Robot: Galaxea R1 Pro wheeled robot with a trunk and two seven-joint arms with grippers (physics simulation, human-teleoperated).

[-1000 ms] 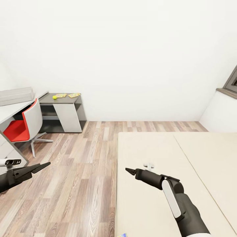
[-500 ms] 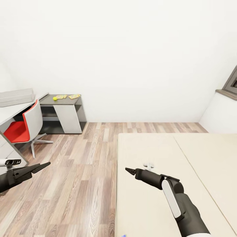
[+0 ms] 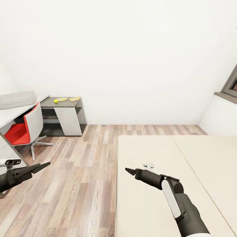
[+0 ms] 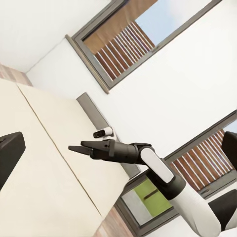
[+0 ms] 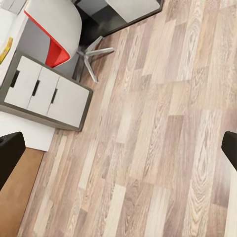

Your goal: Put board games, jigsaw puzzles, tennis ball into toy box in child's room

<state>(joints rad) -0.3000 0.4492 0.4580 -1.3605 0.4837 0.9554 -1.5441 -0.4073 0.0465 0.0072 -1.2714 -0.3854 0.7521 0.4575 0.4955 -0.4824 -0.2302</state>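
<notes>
The table (image 3: 13, 113) stands at the far left against the wall. The light grey toy box (image 3: 17, 99) rests on its near part. On its dark grey corner section lie the tennis ball (image 3: 55, 101) and the two jigsaw puzzles (image 3: 62, 99) (image 3: 75, 98). The beige bed (image 3: 138, 210) fills the lower right; the board games are out of view. My left gripper (image 3: 44, 164) hovers over the floor, open and empty. My right gripper (image 3: 129, 170) hangs over the bed's near-left part, open and empty; its dark fingers (image 5: 10, 150) sit far apart in the right wrist view.
A red chair (image 3: 24, 130) stands between me and the table. White drawers (image 5: 47, 94) sit under the desk. Wood plank floor (image 3: 85, 171) runs from the bed's left edge to the table. A grey-framed window (image 3: 232, 82) is at the far right.
The camera has shifted, so the table and chair sit slightly lower in the picture. A small coloured corner at the bottom edge has slid out of view. Both arms are unchanged.
</notes>
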